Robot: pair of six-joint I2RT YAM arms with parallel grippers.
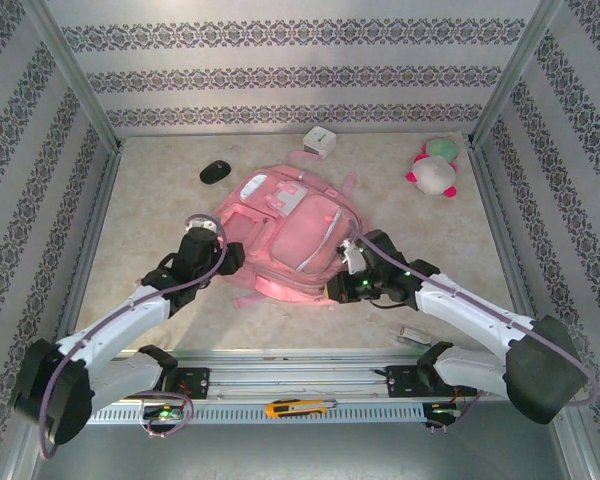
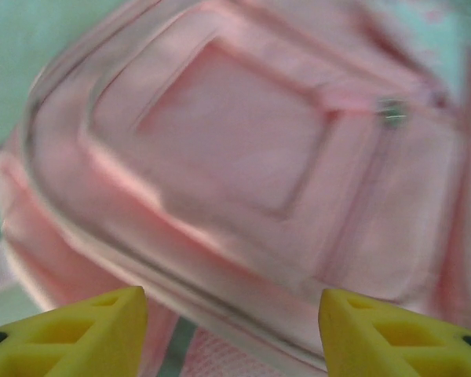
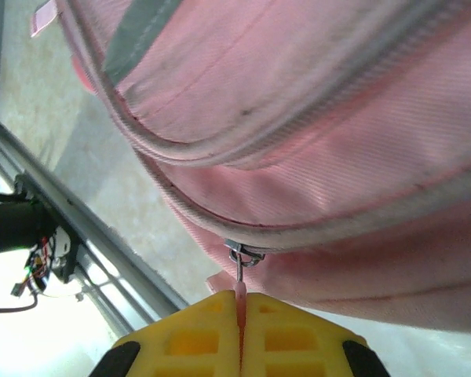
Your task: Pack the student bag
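Reaching inward, the right pincer [image 3: 242,308] pinches the student bag's [image 1: 280,240] zipper pull [image 3: 239,276].

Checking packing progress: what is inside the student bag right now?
No contents show: the pink fabric of the student bag covers its interior. The right fingers pinch a zipper pull.

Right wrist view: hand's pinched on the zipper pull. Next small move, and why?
Probably draw the zipper pull along its track: the right hand is shut on it, and the student bag looks zipped closed there.
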